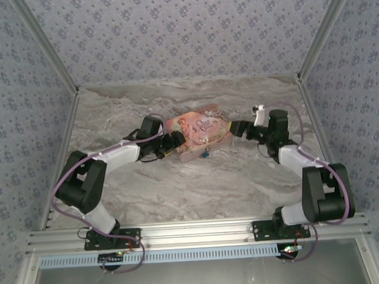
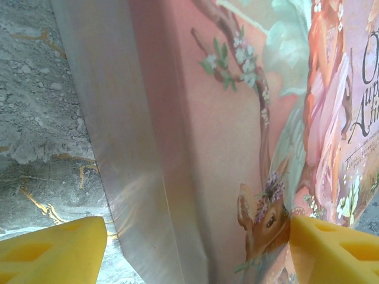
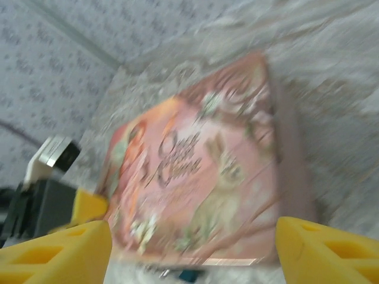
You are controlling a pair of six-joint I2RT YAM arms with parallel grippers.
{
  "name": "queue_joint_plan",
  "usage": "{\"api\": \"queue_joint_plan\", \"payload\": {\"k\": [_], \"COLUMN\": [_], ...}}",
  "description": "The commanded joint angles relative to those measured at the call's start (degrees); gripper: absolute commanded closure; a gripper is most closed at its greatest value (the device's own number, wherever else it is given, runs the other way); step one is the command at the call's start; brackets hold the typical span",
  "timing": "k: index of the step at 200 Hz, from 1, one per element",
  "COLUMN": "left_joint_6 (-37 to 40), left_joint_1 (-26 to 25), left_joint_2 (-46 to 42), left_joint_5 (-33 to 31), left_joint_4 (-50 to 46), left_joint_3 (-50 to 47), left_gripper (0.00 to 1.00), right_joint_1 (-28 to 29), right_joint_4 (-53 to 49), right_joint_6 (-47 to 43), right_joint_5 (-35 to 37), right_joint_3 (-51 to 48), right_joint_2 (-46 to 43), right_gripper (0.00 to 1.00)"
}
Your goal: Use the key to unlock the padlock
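While the padlock (image 1: 205,154) is seen at 6 o'clock of the pink box (image 1: 198,130), the right fingers (image 3: 59,251) are held open at 3 o'clock; whether the left fingers (image 2: 59,248) at 9 o'clock grip it cannot be told.

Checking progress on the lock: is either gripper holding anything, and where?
Left gripper straddles one end of the pink box; whether it grips cannot be told. Right gripper, open, holds nothing.

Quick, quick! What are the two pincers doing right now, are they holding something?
Left pincer: open wide, straddling the pink box at its edge.
Right pincer: open and empty, facing the pink box.
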Motion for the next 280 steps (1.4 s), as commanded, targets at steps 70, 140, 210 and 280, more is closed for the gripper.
{"api": "queue_joint_plan", "payload": {"k": [70, 140, 210, 280], "left_joint_6": [-1.8, -2.5, -2.63, -2.76], "left_joint_1": [-0.51, -0.52, -0.49, -0.49], "left_joint_2": [0.84, 1.06, 1.5, 1.68], "left_joint_5": [-3.06, -3.02, -2.93, -3.03], "left_joint_4": [-3.98, -3.1, -3.06, -2.92], "left_joint_3": [-3.11, -3.54, -3.22, -3.03], "left_gripper": [0.21, 0.21, 0.21, 0.21], "right_joint_1": [14.6, 17.14, 17.64, 17.76], "right_joint_4": [22.75, 30.35, 35.48, 37.98], "right_joint_6": [-3.5, -2.89, -1.2, -0.26], "right_joint_5": [4.4, 4.96, 4.22, -0.06], "right_joint_3": [-13.33, -9.55, -7.45, -6.88], "right_joint_2": [7.27, 17.49, 22.64, 24.43], "right_gripper": [0.41, 0.41, 0.44, 0.58]}}
